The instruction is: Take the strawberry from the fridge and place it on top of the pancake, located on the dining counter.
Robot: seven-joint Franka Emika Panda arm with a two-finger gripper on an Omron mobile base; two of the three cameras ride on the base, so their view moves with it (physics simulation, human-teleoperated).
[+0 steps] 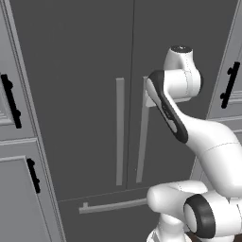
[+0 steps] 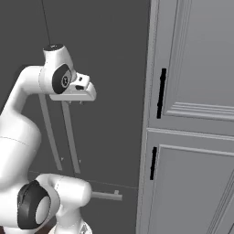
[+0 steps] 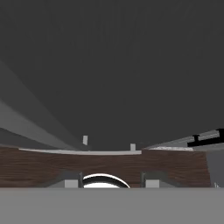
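**Fridge closed, gripper at right-door handle**

Fridge [image 1: 94, 94]: tall, dark grey, both French doors shut; you face it square-on. Strawberry: not visible to you; judged to be behind these doors. Pancake and dining counter: elsewhere, away from this scene.

Handles: two pale vertical bars flanking the centre seam, long axes running straight up and down. Right-door handle [image 1: 142, 142] is the one your hand is at.

Gripper [image 2: 81, 101]: held at the upper end of the right-door handle, pointing down toward the floor. Fingers wide apart; whether they touch the bar itself you cannot tell, since the arm hides the contact.

Drawer bar [image 1: 113, 205]: horizontal, low, below both doors, well under the hand.

Cabinets [image 2: 192, 114]: light grey, black handles, either side of the fridge.

Judgement: next move turns on pulling outward, across the handle's vertical axis.
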